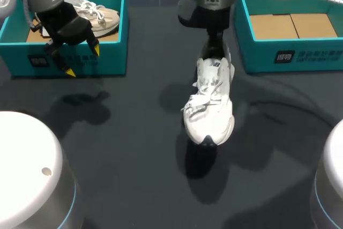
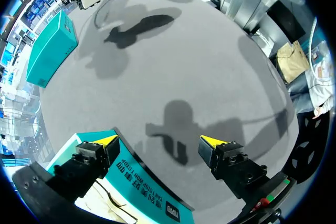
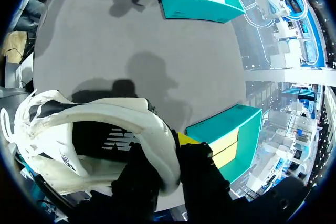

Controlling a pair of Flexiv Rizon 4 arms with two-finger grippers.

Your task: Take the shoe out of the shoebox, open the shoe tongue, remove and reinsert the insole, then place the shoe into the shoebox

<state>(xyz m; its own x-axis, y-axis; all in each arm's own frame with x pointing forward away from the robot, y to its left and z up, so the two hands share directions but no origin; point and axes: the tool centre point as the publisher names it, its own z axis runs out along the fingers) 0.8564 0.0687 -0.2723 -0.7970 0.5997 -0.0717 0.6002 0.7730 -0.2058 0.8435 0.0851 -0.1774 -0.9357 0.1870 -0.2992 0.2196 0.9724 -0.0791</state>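
Dark grey table [image 1: 134,148], matte, crossed by arm shadows. At its middle, white shoe [image 1: 210,105] with loose white laces, toe pointing toward the robot's side, heel raised beneath the right arm. Pinched at the heel collar by right gripper [image 1: 214,44]. Seen from the right wrist view, one yellow-tipped finger outside the collar and the other down inside the white shoe [image 3: 94,129], so clamped on it from two sides. Cannot tell whether the sole touches the table. Left of the white shoe and farther back, left box [image 1: 107,60], teal, holding a beige shoe [image 1: 99,14] with white laces. Left gripper [image 1: 83,61] well apart from the white shoe, hanging over the front wall of the left box. Fingers spread wide, nothing between them; in the left wrist view, one yellow tip above the box wall [image 2: 142,187], the other above bare table. Right of the white shoe and farther back, right box [image 1: 292,52], also teal, showing a brown cardboard floor. Both boxes well apart from the white shoe, one on either side.
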